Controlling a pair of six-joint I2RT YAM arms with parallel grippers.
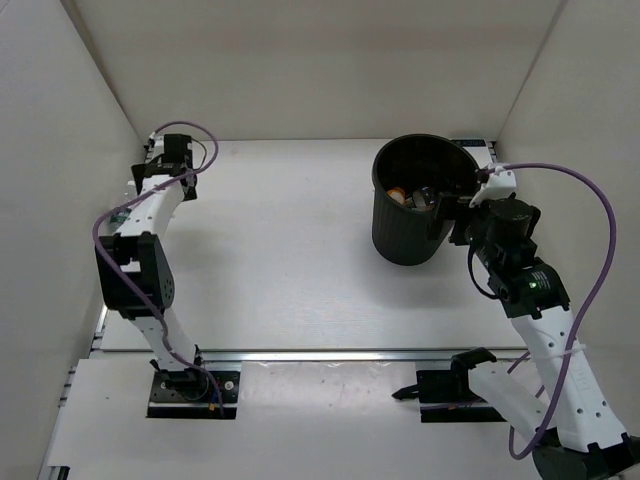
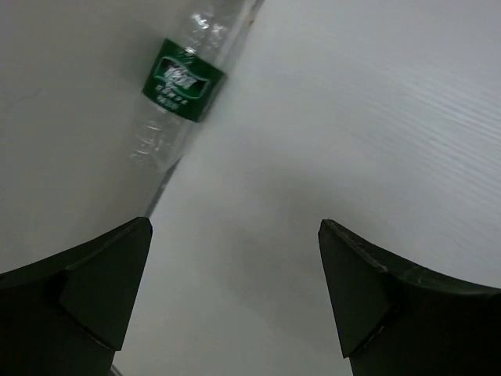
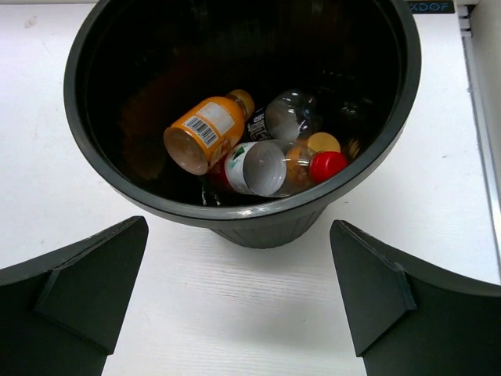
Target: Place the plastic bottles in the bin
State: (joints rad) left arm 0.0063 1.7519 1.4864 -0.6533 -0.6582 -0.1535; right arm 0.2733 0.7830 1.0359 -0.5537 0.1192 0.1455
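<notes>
A clear bottle with a green label (image 2: 177, 84) lies against the side wall, a little ahead of my left gripper (image 2: 235, 229), which is open and empty. In the top view the left gripper (image 1: 168, 152) is in the far left corner and the bottle's green label shows beside the arm. The black bin (image 1: 405, 238) stands at the far right. Inside the bin (image 3: 235, 210) lie an orange bottle (image 3: 202, 135), a clear bottle with a red cap (image 3: 327, 165), a red-and-white labelled bottle (image 3: 254, 167) and a dark clear one (image 3: 286, 117). My right gripper (image 3: 239, 225) is open and empty beside the bin's near side (image 1: 447, 212).
White walls close in the table on the left, back and right. A metal rail (image 1: 330, 354) runs along the table's near edge. The right arm's purple cable (image 1: 600, 215) loops beside the right wall.
</notes>
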